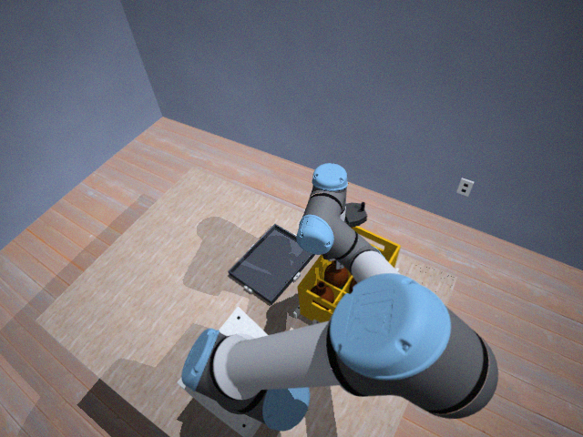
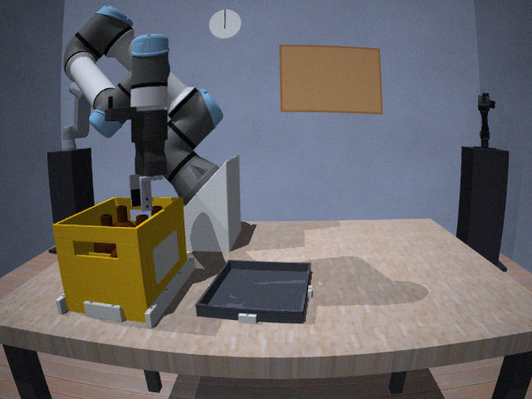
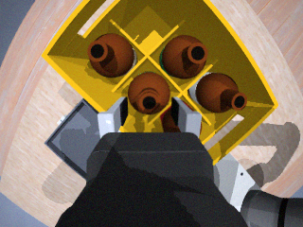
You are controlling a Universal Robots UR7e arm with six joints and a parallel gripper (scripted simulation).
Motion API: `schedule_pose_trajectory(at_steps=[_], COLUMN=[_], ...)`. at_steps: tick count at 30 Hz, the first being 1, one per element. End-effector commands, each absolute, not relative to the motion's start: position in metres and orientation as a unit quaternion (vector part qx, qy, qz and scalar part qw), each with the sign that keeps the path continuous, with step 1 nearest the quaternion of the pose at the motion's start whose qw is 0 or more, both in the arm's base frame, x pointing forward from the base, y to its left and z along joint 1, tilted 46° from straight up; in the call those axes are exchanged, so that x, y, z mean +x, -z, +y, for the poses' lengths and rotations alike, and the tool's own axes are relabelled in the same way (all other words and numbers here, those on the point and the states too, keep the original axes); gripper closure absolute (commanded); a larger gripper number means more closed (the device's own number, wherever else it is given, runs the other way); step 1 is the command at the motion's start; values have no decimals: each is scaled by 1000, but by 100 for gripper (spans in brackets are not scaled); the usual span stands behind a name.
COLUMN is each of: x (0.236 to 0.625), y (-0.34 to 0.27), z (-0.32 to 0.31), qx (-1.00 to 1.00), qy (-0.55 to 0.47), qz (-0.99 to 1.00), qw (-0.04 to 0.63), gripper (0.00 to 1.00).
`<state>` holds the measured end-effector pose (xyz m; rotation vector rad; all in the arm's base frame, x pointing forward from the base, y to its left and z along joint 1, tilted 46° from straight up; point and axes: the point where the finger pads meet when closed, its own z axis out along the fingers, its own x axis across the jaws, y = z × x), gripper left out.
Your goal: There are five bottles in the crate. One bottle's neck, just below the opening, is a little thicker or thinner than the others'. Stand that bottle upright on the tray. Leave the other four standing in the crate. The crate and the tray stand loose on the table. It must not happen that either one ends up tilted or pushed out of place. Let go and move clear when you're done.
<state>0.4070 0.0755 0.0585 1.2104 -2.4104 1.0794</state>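
Note:
A yellow crate [image 2: 103,274] [image 1: 386,245] [image 3: 249,82] holds brown bottles standing in its cells. The wrist view shows one bottle [image 3: 150,91] in the middle, two behind it [image 3: 110,56] [image 3: 185,56], one to the right [image 3: 220,93], and one [image 3: 169,121] mostly hidden behind my fingers. Their necks [image 2: 121,212] [image 2: 141,219] stick up at rim height. My gripper [image 3: 149,106] [image 2: 140,201] is open and empty. It points straight down over the crate, fingertips about at rim level, on either side of the middle bottle's neck. The dark tray [image 2: 214,310] [image 1: 250,288] [image 3: 66,146] stands empty beside the crate.
White clips sit at the feet of the crate [image 2: 103,310] and the tray [image 2: 247,317]. The arm's white wedge base [image 2: 219,206] stands behind the crate. Black pillars [image 2: 480,201] [image 2: 68,180] stand off the table's far corners.

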Motion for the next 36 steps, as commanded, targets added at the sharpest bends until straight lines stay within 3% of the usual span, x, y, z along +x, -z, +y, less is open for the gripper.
schedule_pose_trajectory(at_steps=[1,36], x=[407,411], y=[-57,-35], z=[74,52], qx=[414,414], qy=[-369,-369], qz=[-824,-824], qw=[117,117], gripper=[0,0])
